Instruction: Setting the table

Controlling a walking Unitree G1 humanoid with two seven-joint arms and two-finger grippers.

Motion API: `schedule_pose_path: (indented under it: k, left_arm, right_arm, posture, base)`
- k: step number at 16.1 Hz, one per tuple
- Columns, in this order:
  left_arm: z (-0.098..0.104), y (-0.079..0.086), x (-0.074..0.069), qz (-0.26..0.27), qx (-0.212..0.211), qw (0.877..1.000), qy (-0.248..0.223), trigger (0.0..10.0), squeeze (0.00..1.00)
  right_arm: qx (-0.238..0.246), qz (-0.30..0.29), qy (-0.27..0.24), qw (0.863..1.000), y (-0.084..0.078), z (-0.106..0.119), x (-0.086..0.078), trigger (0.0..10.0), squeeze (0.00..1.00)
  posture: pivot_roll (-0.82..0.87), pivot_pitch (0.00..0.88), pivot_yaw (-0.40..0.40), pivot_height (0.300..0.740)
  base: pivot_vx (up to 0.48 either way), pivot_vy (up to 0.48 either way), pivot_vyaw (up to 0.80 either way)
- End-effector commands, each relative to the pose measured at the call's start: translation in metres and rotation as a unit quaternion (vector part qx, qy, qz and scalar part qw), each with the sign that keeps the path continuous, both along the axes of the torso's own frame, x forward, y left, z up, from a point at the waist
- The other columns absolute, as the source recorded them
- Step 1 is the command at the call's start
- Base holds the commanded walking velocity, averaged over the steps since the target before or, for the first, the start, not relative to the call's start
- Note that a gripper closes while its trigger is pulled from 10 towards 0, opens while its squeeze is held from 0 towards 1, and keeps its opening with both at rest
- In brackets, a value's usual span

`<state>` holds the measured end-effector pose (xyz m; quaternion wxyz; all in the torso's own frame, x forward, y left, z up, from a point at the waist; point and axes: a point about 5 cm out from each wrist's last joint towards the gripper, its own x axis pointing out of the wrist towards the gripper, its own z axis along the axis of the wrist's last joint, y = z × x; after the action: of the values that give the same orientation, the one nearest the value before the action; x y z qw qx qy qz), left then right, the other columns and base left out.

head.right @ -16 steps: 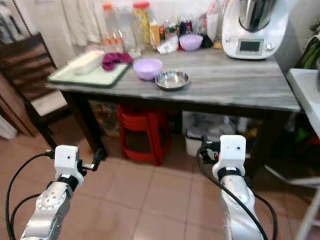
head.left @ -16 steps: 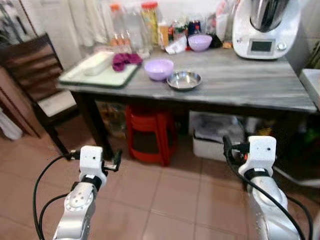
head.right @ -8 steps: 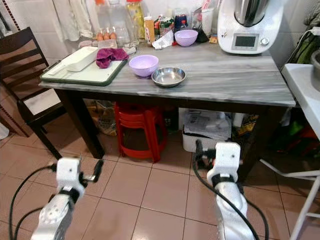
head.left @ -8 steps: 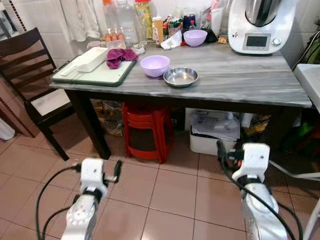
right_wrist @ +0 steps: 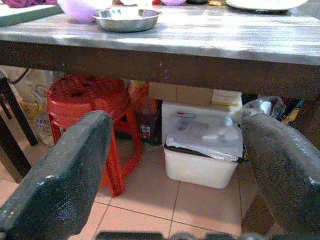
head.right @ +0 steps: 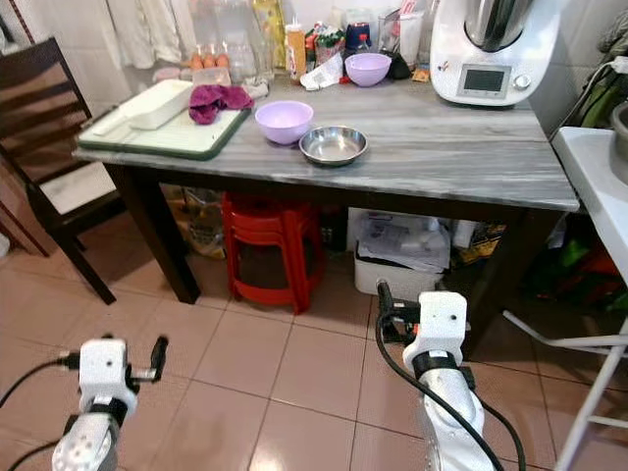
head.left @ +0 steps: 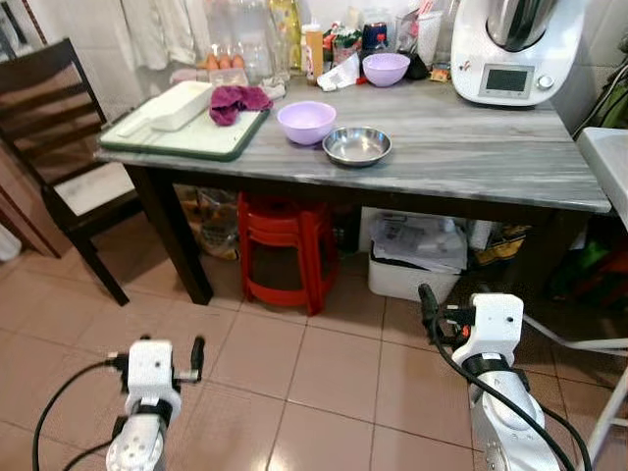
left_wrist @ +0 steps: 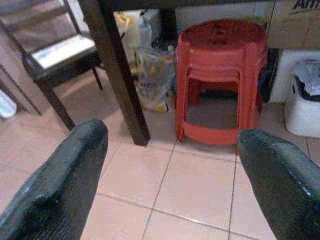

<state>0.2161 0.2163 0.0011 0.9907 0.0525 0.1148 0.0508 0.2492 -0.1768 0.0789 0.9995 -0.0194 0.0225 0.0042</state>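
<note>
The grey marbled table point(head.left: 471, 147) stands ahead of me. A steel bowl point(head.left: 357, 146) and a lilac bowl point(head.left: 306, 122) sit side by side near its middle. A second purple bowl point(head.left: 386, 69) is at the back among bottles. A green-rimmed tray point(head.left: 186, 137) at the table's left end carries a white container point(head.left: 180, 104) and a purple cloth point(head.left: 239, 98). Both arms are held low over the floor tiles, well short of the table. My left gripper point(left_wrist: 170, 165) is open and empty. My right gripper point(right_wrist: 175, 165) is open and empty too, both fingers point(head.left: 426, 299) showing.
Stacked red stools point(head.left: 283, 240) and a white bin point(head.left: 417, 265) sit under the table. A dark wooden chair point(head.left: 59, 128) stands at the table's left end. A white kitchen machine point(head.left: 515, 49) is at the back right, and a white counter edge point(head.left: 608, 157) is on the right.
The camera has shifted, so the table has moved in the picture. My left arm has dropped lower and further left in view. Both grippers stay open.
</note>
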Motion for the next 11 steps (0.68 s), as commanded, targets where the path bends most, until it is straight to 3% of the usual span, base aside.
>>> schedule_pose_path:
  k: [1, 3, 6, 11]
  left_arm:
    - [0.002, 0.001, 0.002, -0.006, -0.004, 1.000, -0.009, 10.0, 0.00]
    - [0.002, -0.004, 0.007, -0.018, -0.008, 1.000, -0.011, 10.0, 0.00]
    - [0.017, -0.009, 0.027, -0.024, -0.032, 0.998, -0.049, 10.0, 0.00]
    - [0.084, -0.028, 0.047, -0.052, -0.051, 0.979, -0.192, 10.0, 0.00]
  right_arm:
    - [-0.003, 0.010, 0.004, 1.000, 0.004, -0.001, 0.001, 10.0, 0.00]
    - [-0.003, 0.013, 0.003, 1.000, 0.006, 0.000, 0.004, 10.0, 0.00]
    - [0.000, 0.009, -0.020, 1.000, 0.005, 0.010, 0.014, 10.0, 0.00]
    - [0.048, 0.006, -0.080, 0.996, 0.013, 0.041, 0.014, 10.0, 0.00]
  posture:
    - [-0.15, 0.053, 0.034, 0.740]
    - [-0.15, 0.049, 0.038, 0.740]
    - [-0.15, 0.055, 0.041, 0.740]
    - [-0.15, 0.071, 0.040, 0.740]
  base:
    - [0.000, 0.000, -0.47]
    - [0.000, 0.000, -0.80]
    - [0.000, 0.000, -0.80]
    - [0.000, 0.000, -0.66]
